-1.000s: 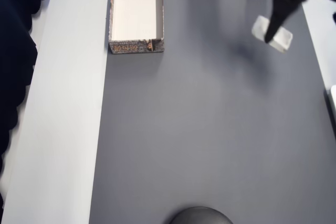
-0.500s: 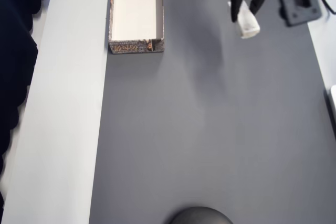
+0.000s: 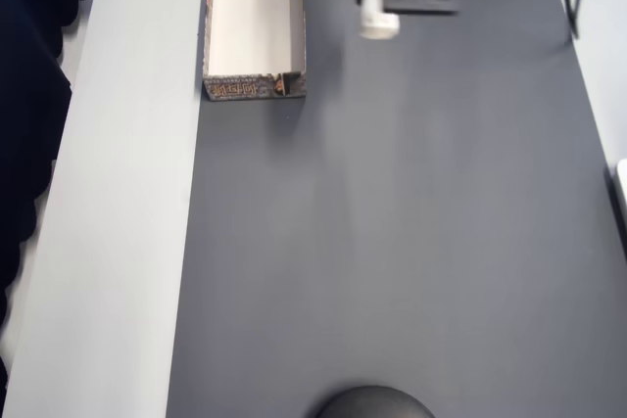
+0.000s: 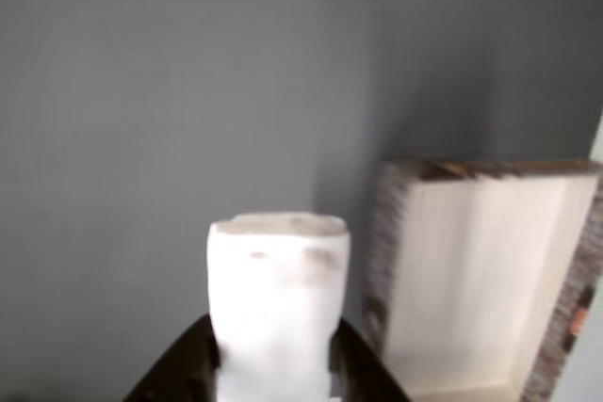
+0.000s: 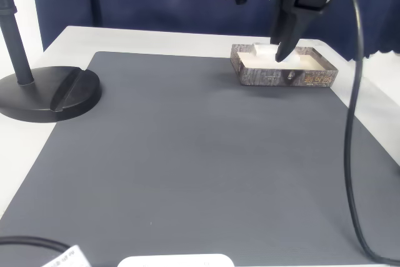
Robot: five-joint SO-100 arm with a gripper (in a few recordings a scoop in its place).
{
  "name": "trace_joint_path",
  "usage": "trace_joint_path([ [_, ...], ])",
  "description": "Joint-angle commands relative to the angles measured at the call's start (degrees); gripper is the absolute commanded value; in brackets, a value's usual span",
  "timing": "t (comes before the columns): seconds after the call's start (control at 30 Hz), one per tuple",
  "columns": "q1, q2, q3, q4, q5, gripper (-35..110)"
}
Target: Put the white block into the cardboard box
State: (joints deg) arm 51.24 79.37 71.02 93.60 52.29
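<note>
The gripper [image 3: 375, 7] hangs near the top edge of the dark grey mat [image 3: 392, 242] in the overhead view, its fingers closed on the white block [image 3: 378, 23], which sticks out below them clear of the surface. The cardboard box [image 3: 255, 85] stands to the left of it in that view, apart from the block, with a strip of bare mat between. The box sits at the mat's upper left corner, its left wall along the seam where the mat meets the pale table [image 3: 118, 193]; its notched short wall faces down the picture.

Below the gripper and box the mat lies open all the way to the round black stand base [image 3: 372, 403] at the bottom edge.

The wrist view gives what the overhead view cannot: the block [image 4: 278, 298] is pinched low between two dark fingers [image 4: 179, 369], standing upright, and the box's cream inside [image 4: 471, 280] lies just to its right, one short wall nearest the mat.

The fixed view shows height: the gripper [image 5: 284, 51] holds the block [image 5: 265, 49] above the mat, in front of the box [image 5: 284, 78], so from here their gap cannot be judged. A black cable [image 5: 353, 123] hangs down the right side.
</note>
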Motion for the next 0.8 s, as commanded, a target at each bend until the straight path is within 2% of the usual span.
trace_joint_path([
  [0.0, 5.01, -3.69, -11.78, 1.67, 5.36, -2],
  [0.2, 11.34, -12.04, -22.94, 4.13, 12.57, -2],
  [0.77, 21.27, -24.7, -38.85, 5.19, 22.06, -2],
])
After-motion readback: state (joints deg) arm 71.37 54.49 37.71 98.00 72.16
